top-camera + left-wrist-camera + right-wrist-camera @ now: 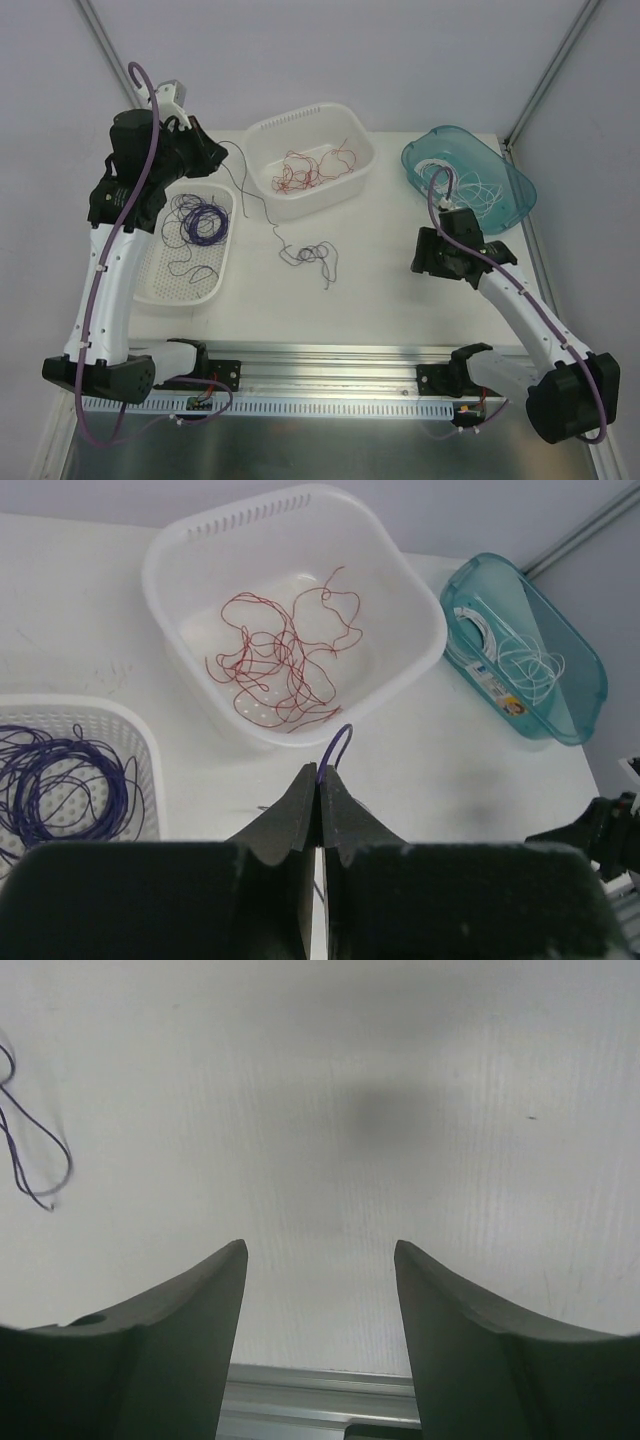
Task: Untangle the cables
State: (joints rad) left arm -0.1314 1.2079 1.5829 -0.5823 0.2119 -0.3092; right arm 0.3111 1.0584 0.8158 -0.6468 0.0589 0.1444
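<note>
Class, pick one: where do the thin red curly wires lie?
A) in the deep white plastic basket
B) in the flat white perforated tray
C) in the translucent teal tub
A: the thin red curly wires lie inside the deep white plastic basket.

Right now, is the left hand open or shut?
Shut. In its wrist view the left hand shows no gap at the tips, and a purple cable loops out from between them.
</note>
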